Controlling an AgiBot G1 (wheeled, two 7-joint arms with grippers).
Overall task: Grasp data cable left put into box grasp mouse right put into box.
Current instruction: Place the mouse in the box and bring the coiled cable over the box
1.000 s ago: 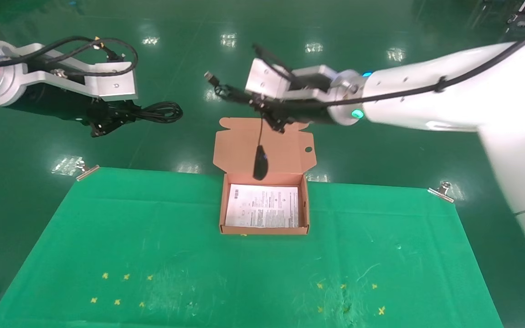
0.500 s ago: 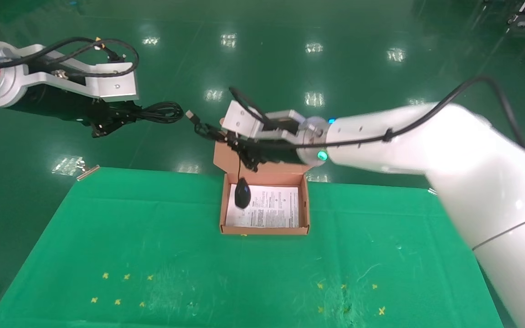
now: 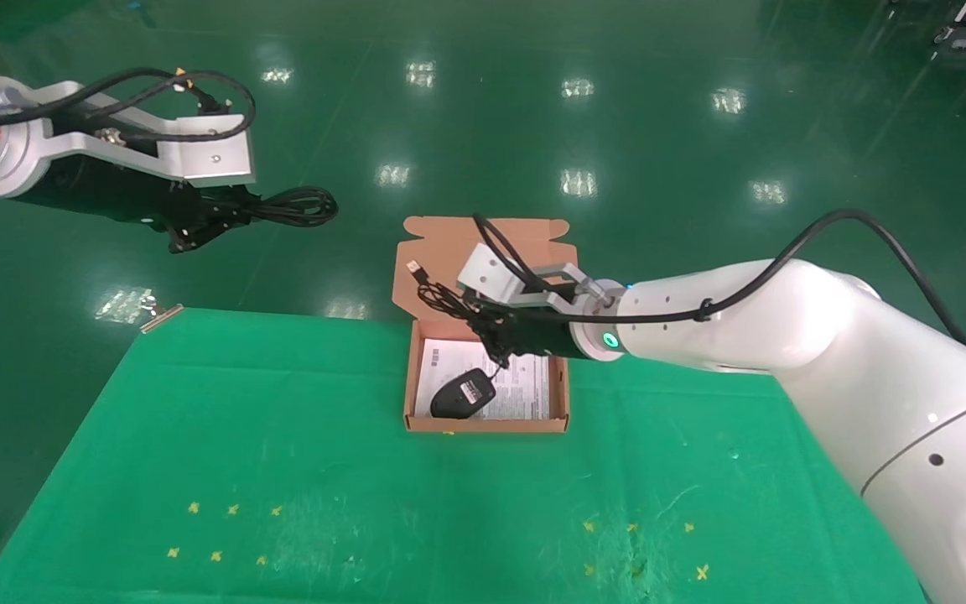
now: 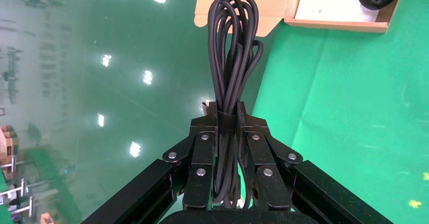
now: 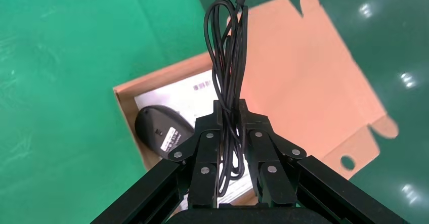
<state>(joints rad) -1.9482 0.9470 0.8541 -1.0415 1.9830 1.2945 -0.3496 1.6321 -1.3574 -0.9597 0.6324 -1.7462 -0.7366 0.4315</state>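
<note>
A green cloth (image 3: 282, 436) covers the table, with small yellow marks (image 3: 223, 533) near the front edge. On the far middle part of the cloth sits the box (image 3: 487, 425), open, with a white paper (image 3: 525, 390) lying flat inside. The mouse (image 3: 462, 393) lies in the near left part of the box, turned bottom up so its label shows, resting on the paper. Its thin cord (image 5: 227, 57) runs up from it to the right gripper (image 3: 491, 335), which hangs just over the far side of the box. The jaws of this gripper are closed tight on the bunched cord, and the loops stick out past the fingers (image 5: 205, 145). The silver plug (image 3: 418, 270) at the end of the cord pokes out to the left, in front of the box's lid (image 3: 525, 243). The lid stands open on the far side of the box and has a small round hole in it. Far off to the left, high above the shiny green floor (image 3: 617, 126) and well apart from the box, is the left gripper (image 3: 198, 222). Its jaws are closed on the data cable (image 4: 230, 42), a fat black bunch of loops that sticks out to the right of the gripper, toward the box.
</note>
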